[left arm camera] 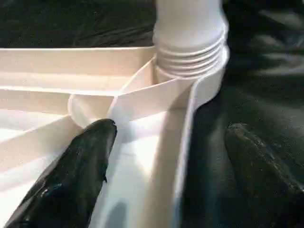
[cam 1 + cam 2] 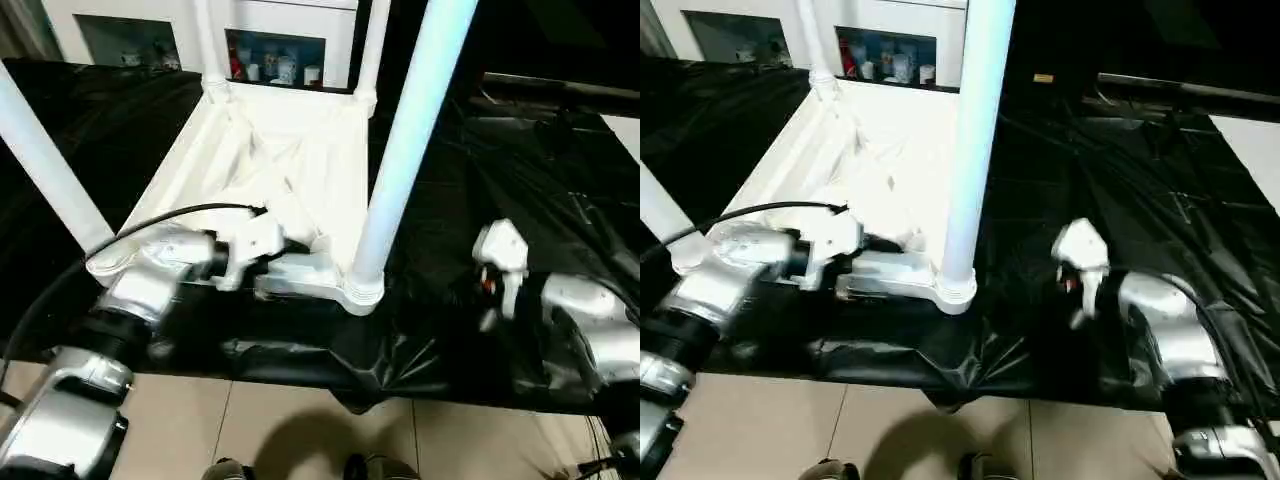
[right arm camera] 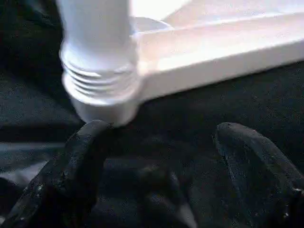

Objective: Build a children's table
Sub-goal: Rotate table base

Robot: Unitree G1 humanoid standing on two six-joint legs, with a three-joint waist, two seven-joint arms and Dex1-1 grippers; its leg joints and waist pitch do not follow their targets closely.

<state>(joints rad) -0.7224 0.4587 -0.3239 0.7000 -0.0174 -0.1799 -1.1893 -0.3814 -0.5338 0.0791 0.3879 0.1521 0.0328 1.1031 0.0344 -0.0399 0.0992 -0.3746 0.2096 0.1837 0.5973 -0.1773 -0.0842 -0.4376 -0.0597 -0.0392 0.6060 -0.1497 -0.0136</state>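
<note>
1. The left arm [image 2: 150, 275] is seen reaching in from the left, its silver forearm angled toward the middle.
2. The left gripper [image 1: 166, 161] is held with its two black fingers [image 1: 80, 175] spread wide apart; nothing is clamped between them.
3. The right arm [image 2: 1165, 335] is bent in from the right, wrist turned inward.
4. The right gripper [image 3: 159, 156] is likewise held with fingers [image 3: 256, 161] parted, nothing gripped.

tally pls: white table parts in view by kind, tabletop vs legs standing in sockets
Tabletop, upside down on the black sheet: 1
Legs standing in corner sockets: 4 (near right, near left, far left, far right)
Total: 5 white parts
</note>
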